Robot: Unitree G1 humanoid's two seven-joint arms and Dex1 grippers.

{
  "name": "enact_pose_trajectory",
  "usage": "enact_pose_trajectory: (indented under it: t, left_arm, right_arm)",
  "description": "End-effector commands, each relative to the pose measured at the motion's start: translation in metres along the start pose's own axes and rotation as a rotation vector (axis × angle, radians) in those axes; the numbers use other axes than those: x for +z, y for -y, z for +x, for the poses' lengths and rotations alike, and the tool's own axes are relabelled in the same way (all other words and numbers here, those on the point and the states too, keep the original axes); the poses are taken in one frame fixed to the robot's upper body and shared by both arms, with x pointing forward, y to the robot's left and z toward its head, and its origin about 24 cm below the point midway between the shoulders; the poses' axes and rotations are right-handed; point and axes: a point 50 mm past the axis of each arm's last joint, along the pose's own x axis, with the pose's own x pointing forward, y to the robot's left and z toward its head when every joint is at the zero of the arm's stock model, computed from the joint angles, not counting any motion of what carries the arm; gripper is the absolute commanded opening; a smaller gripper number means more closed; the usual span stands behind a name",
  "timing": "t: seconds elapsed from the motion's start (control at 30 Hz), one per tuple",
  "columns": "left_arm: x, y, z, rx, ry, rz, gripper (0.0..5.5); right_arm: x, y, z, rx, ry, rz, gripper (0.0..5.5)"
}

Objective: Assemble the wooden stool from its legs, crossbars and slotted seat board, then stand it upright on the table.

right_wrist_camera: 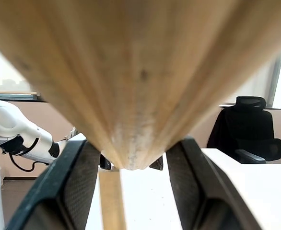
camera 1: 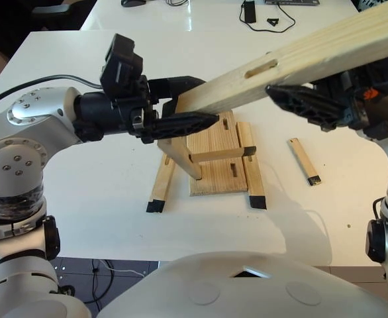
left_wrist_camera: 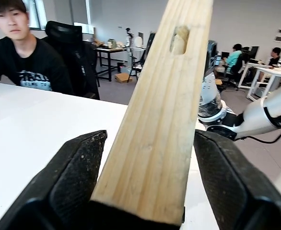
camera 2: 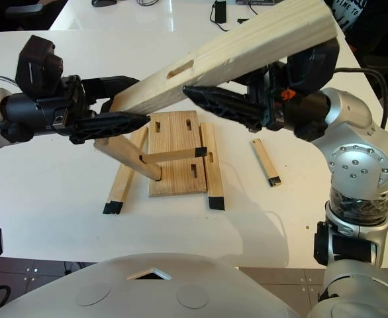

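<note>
A long wooden leg (camera 1: 313, 50) with a slot in its side hangs slanted over the table, held at both ends. My left gripper (camera 1: 207, 101) is shut on its lower end, seen close up as the leg (left_wrist_camera: 155, 120) between the black fingers (left_wrist_camera: 73, 187). My right gripper (camera 1: 277, 79) is shut on it higher up, one finger (camera 1: 303, 103) under the wood. Below, the slotted seat board (camera 1: 214, 173) lies flat. A shorter leg (camera 1: 181, 158) slants down onto it, joined to a crossbar (camera 1: 224, 154). One leg (camera 1: 159, 189) lies left of the board and another leg (camera 1: 252, 175) right of it.
A loose crossbar (camera 1: 304, 161) lies on the white table (camera 1: 81, 179) to the right of the board. Black cables and small devices (camera 1: 250, 11) sit at the far edge. Bare table lies to the left and toward the front.
</note>
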Motion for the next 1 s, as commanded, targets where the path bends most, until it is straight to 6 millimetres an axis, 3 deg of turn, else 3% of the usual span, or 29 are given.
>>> enact_pose_trajectory:
  t: [0.03,0.13,0.27,0.37,0.47,0.63,0.8,1.0]
  left_arm:
    - [0.011,0.008,-0.001,-0.035,0.041,0.034,3.23]
    - [0.013,0.008,-0.002,-0.022,0.045,0.055,3.23]
    - [0.01,-0.006,-0.017,0.087,0.005,0.085,3.23]
    - [-0.006,-0.019,-0.035,0.188,-0.069,0.089,3.23]
    - [-0.026,-0.029,-0.052,0.268,-0.136,0.077,3.23]
    - [-0.066,-0.034,-0.074,0.328,-0.321,0.087,3.23]
    - [-0.125,-0.014,-0.09,0.187,-0.664,0.17,3.23]
    - [-0.147,-0.004,-0.094,0.109,-0.756,0.22,3.23]
  right_arm:
    - [0.014,0.018,-0.017,-0.136,-0.011,-0.087,2.04]
    - [0.015,0.026,-0.029,-0.188,-0.042,-0.107,2.04]
    - [0.003,0.035,-0.055,-0.265,-0.212,-0.152,2.03]
    - [-0.012,0.035,-0.076,-0.285,-0.357,-0.137,2.03]
    - [-0.031,0.023,-0.09,-0.227,-0.515,-0.109,2.03]
    - [-0.045,0.008,-0.087,-0.103,-0.591,-0.08,2.03]
    - [-0.059,0.005,-0.077,-0.015,-0.635,-0.08,2.03]
    - [-0.063,-0.001,-0.072,0.03,-0.627,-0.072,2.03]
